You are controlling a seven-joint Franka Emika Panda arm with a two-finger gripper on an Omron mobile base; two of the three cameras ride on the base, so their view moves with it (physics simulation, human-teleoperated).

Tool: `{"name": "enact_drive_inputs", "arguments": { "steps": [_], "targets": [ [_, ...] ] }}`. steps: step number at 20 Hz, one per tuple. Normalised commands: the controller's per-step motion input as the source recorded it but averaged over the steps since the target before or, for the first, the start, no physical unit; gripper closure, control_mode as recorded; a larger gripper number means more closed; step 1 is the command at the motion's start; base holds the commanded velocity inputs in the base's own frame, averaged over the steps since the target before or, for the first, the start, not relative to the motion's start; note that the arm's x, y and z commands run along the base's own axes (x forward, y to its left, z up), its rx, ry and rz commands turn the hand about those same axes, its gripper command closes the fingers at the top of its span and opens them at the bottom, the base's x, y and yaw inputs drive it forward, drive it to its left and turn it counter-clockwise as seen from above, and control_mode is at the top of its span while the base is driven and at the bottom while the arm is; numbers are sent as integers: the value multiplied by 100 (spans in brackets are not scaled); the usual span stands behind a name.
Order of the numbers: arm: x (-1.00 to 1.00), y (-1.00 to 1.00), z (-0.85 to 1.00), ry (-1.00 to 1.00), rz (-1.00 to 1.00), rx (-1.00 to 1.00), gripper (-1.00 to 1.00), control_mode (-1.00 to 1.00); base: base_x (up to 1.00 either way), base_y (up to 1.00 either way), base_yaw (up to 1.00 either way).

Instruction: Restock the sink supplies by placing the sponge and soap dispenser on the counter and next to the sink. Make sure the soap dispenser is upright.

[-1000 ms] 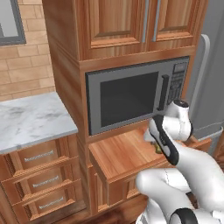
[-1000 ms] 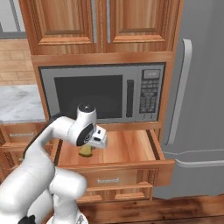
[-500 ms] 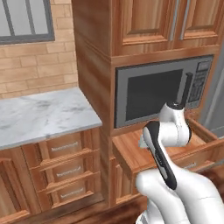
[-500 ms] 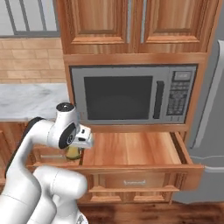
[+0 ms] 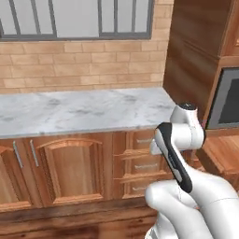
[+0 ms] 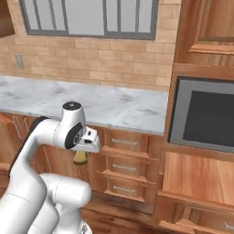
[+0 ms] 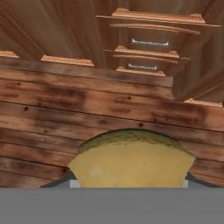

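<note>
My gripper [image 6: 81, 155] hangs in front of the cabinet fronts, below the counter's edge, shut on the yellow sponge [image 6: 80, 158]. Seen from the hand, the sponge [image 7: 131, 159] is a broad yellow block wedged between the fingertips, with the wooden floor beneath it. The counter [image 5: 84, 112] is a white-grey marbled slab under the brick backsplash, and it also runs across the right base view as the counter [image 6: 114, 106]. The soap dispenser and the sink are out of view.
A microwave [image 6: 205, 119] sits in the tall wooden unit to the right, with an open wooden drawer [image 6: 196, 178] below it. Closed drawers [image 5: 140, 158] and cabinet doors [image 5: 70, 168] line the counter's front. A window [image 5: 79, 16] is above the backsplash.
The whole picture has shifted: the base has driven left, from the microwave and open drawer toward the counter. The sponge stays in the gripper.
</note>
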Motion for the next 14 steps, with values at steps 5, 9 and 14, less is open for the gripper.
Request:
{"name": "enact_drive_inputs", "arguments": {
  "steps": [5,9,14],
  "targets": [
    [0,0,0,0,0,0,100,100,-16,100,59],
    [0,0,0,0,0,0,100,100,-17,100,61],
    [0,0,0,0,0,0,100,100,-15,100,62]
  ]
}}
